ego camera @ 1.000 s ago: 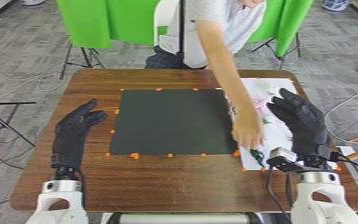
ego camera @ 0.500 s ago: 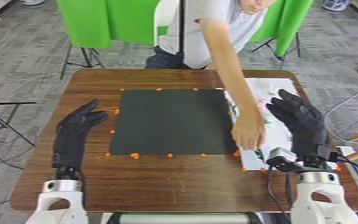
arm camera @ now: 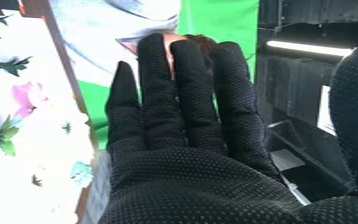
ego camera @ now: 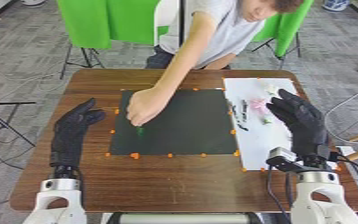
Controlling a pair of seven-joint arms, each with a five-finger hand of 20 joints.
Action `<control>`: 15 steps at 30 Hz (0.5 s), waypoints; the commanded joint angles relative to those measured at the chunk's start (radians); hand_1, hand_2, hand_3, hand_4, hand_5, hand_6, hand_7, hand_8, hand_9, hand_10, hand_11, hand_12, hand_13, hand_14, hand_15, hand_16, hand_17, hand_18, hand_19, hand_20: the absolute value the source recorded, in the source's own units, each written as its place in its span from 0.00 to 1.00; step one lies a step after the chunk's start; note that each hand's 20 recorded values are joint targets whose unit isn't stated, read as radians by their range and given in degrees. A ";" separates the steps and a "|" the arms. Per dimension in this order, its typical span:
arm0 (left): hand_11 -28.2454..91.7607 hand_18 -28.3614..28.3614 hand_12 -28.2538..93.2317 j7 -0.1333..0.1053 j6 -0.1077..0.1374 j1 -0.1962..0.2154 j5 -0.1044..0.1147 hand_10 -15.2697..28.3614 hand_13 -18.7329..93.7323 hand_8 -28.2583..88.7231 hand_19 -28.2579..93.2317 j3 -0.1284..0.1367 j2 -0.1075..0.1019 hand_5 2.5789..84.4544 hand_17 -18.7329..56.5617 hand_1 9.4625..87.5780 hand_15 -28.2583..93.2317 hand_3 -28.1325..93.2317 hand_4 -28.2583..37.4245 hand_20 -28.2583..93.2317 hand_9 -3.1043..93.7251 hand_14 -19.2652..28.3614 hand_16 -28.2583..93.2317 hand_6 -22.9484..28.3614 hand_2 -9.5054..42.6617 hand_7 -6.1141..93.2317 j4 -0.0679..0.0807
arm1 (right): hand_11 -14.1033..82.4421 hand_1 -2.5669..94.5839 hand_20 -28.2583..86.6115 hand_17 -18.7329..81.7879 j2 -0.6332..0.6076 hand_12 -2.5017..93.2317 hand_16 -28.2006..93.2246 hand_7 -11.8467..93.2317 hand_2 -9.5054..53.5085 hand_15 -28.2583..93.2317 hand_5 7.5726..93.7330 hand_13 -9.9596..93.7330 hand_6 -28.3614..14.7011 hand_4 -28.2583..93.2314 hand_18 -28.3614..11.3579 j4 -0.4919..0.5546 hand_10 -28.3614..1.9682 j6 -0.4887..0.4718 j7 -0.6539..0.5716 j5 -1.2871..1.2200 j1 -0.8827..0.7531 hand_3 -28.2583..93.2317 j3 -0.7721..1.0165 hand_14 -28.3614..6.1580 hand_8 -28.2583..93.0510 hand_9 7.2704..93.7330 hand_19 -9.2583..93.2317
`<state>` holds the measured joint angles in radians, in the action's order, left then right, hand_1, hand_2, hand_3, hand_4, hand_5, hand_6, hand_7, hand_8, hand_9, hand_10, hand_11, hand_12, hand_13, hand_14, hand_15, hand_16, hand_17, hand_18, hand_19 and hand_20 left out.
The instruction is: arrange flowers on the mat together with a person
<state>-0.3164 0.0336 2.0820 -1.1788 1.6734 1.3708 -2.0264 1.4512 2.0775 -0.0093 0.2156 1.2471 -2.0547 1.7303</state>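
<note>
A person's hand (ego camera: 149, 104) holds a green sprig (ego camera: 140, 131) at the mat (ego camera: 189, 135), near its left edge. The pink flower (ego camera: 257, 105) lies on the white sheet (ego camera: 257, 145), just left of the nearer right hand (ego camera: 302, 120), open and empty; the left hand (ego camera: 71, 135) is open, empty too.

robotics lab, white robot arms (ego camera: 60, 187), tripod stands (ego camera: 7, 103), green cloth backdrop (ego camera: 101, 25), floor cables (ego camera: 353, 97)

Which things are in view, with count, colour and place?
mat: one, dark, table's middle
table: one, brown, underneath
sheet: one, white, right of mat
flowers: at least two, pink and teal, on sheet
sprigs: several, green, on sheet
another sprig: one, green, at person's fingers
marks: many, orange, around mat
cloth: two parts, green, behind table
left hand: one, black, left of mat
right hand: one, black, over sheet
person's hand: one, bare, over mat
</note>
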 commanded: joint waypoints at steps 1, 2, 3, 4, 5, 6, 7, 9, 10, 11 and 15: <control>0.41 0.74 0.37 -0.003 0.007 0.025 0.016 0.68 0.54 0.20 0.31 0.014 0.011 0.57 0.37 0.21 0.45 0.79 0.18 0.41 0.56 0.78 0.26 0.49 0.03 0.20 -0.003 | 0.23 0.25 0.54 0.41 0.005 0.21 0.43 0.29 0.00 0.36 0.52 0.57 0.66 0.07 0.38 0.002 0.47 -0.003 0.000 0.010 -0.010 0.86 -0.008 0.45 0.14 0.55 0.23; 0.41 0.74 0.37 -0.004 0.007 0.027 0.017 0.68 0.54 0.20 0.31 0.016 0.012 0.57 0.37 0.21 0.45 0.79 0.18 0.40 0.56 0.78 0.26 0.49 0.03 0.20 -0.003 | 0.23 0.25 0.54 0.41 0.005 0.21 0.43 0.29 0.00 0.36 0.52 0.57 0.66 0.07 0.38 0.003 0.47 -0.004 -0.001 0.010 -0.011 0.86 -0.008 0.46 0.14 0.55 0.23; 0.41 0.74 0.37 -0.005 0.008 0.027 0.018 0.69 0.54 0.20 0.31 0.017 0.012 0.57 0.37 0.21 0.45 0.79 0.18 0.40 0.56 0.78 0.26 0.49 0.03 0.20 -0.003 | 0.23 0.25 0.54 0.41 0.004 0.21 0.43 0.29 0.00 0.36 0.52 0.57 0.66 0.07 0.38 0.002 0.47 -0.005 -0.001 0.010 -0.010 0.86 -0.007 0.46 0.14 0.55 0.23; 0.41 0.74 0.37 -0.006 0.008 0.024 0.017 0.69 0.54 0.20 0.31 0.016 0.010 0.57 0.37 0.21 0.45 0.79 0.18 0.40 0.56 0.78 0.26 0.49 0.03 0.20 -0.002 | 0.23 0.25 0.54 0.41 0.003 0.21 0.43 0.29 0.00 0.36 0.52 0.57 0.66 0.07 0.38 0.002 0.47 -0.005 0.000 0.010 -0.009 0.86 -0.008 0.46 0.14 0.55 0.23; 0.41 0.74 0.37 -0.006 0.006 0.023 0.017 0.68 0.54 0.20 0.31 0.017 0.009 0.57 0.37 0.21 0.45 0.79 0.18 0.40 0.56 0.79 0.26 0.49 0.03 0.20 -0.003 | 0.23 0.25 0.54 0.41 0.002 0.21 0.43 0.29 0.00 0.36 0.52 0.57 0.66 0.07 0.38 0.001 0.47 -0.006 -0.001 0.010 -0.007 0.86 -0.008 0.46 0.14 0.55 0.23; 0.41 0.74 0.37 -0.006 0.005 0.023 0.015 0.68 0.54 0.20 0.31 0.017 0.008 0.57 0.37 0.21 0.45 0.79 0.18 0.40 0.56 0.79 0.26 0.49 0.04 0.20 -0.003 | 0.23 0.25 0.54 0.41 0.001 0.21 0.43 0.29 0.00 0.36 0.52 0.57 0.66 0.07 0.38 0.001 0.47 -0.009 0.000 0.011 -0.007 0.86 -0.007 0.46 0.14 0.55 0.23; 0.41 0.74 0.37 -0.006 0.005 0.025 0.014 0.68 0.54 0.20 0.31 0.018 0.008 0.57 0.37 0.21 0.45 0.79 0.18 0.40 0.56 0.79 0.26 0.49 0.04 0.20 -0.004 | 0.23 0.25 0.54 0.41 0.000 0.21 0.43 0.29 0.00 0.36 0.52 0.57 0.66 0.07 0.38 0.001 0.47 -0.011 0.000 0.011 -0.007 0.86 -0.007 0.46 0.14 0.55 0.23; 0.41 0.74 0.37 -0.007 0.006 0.029 0.018 0.68 0.54 0.20 0.31 0.020 0.009 0.57 0.37 0.21 0.45 0.79 0.18 0.40 0.56 0.79 0.26 0.49 0.03 0.21 -0.005 | 0.23 0.25 0.54 0.41 0.002 0.21 0.43 0.29 0.00 0.36 0.52 0.57 0.66 0.07 0.38 0.002 0.47 -0.015 0.000 0.012 -0.006 0.86 -0.008 0.45 0.14 0.55 0.23; 0.41 0.74 0.37 -0.009 0.008 0.031 0.019 0.68 0.54 0.20 0.31 0.020 0.010 0.57 0.37 0.21 0.45 0.79 0.18 0.40 0.56 0.79 0.26 0.49 0.03 0.21 -0.006 | 0.23 0.25 0.54 0.41 0.002 0.21 0.43 0.29 0.00 0.36 0.52 0.57 0.66 0.07 0.38 0.002 0.47 -0.015 0.001 0.013 -0.006 0.86 -0.008 0.46 0.14 0.55 0.23; 0.41 0.74 0.37 -0.010 0.009 0.033 0.019 0.68 0.54 0.20 0.31 0.020 0.010 0.57 0.37 0.21 0.45 0.79 0.18 0.40 0.56 0.79 0.26 0.49 0.03 0.21 -0.006 | 0.23 0.25 0.54 0.41 0.002 0.21 0.43 0.29 0.00 0.36 0.52 0.57 0.66 0.07 0.38 0.000 0.47 -0.018 0.002 0.012 -0.004 0.86 -0.008 0.45 0.14 0.55 0.23; 0.41 0.74 0.37 -0.007 0.003 0.027 0.017 0.69 0.54 0.20 0.31 0.019 0.010 0.57 0.37 0.21 0.45 0.79 0.18 0.40 0.56 0.79 0.26 0.49 0.03 0.20 -0.002 | 0.23 0.25 0.54 0.41 0.000 0.21 0.43 0.29 0.00 0.36 0.52 0.57 0.66 0.07 0.38 -0.001 0.47 -0.014 0.000 0.011 -0.005 0.86 -0.008 0.46 0.14 0.56 0.23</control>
<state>-0.3238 0.0351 2.0983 -1.1662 1.6892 1.3730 -2.0294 1.4510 2.0767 -0.0175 0.2142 1.2502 -2.0545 1.7274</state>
